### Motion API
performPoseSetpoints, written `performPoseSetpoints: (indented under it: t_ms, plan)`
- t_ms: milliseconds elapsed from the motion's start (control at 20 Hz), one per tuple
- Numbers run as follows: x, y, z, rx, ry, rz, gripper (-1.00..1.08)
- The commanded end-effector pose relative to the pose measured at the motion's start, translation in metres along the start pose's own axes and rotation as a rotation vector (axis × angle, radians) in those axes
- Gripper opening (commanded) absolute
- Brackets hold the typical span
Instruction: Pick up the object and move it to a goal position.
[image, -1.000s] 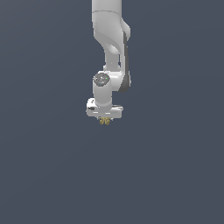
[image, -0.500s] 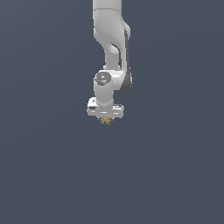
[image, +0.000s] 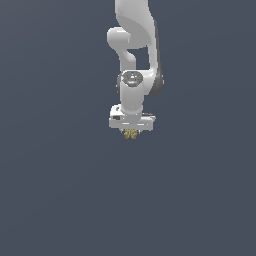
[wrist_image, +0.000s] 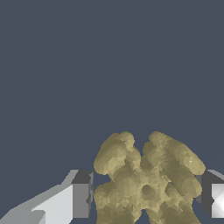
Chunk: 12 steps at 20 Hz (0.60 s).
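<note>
Object (wrist_image: 146, 183) in gripper (image: 131, 131)

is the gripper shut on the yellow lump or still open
Shut on it, as far as the views show. In the wrist view the lumpy object fills the gap between the fingers; one pad touches it, the other side looks slightly apart.

Glossy white arm (image: 134, 60) with dark joint seams (gripper (image: 131, 131) pads dark grey).
</note>
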<state>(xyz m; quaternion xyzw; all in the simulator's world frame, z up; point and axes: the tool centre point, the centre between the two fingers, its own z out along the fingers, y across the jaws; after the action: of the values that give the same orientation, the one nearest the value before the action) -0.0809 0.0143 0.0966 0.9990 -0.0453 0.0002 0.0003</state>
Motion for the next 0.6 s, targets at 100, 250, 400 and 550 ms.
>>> performPoseSetpoints:
  t_ms: [100,250,400,550]
  plan:
    - [0.006,-0.037,-0.036,-0.001,0.001,0.0,-1.0]
    - [0.01,-0.064,-0.061,-0.001,0.001,0.0,-1.0]
    - [0.015,-0.092,-0.088,-0.002,0.001,0.0,-1.0]
    - [0.02,-0.119,-0.114,-0.002,0.001,0.0,-1.0]
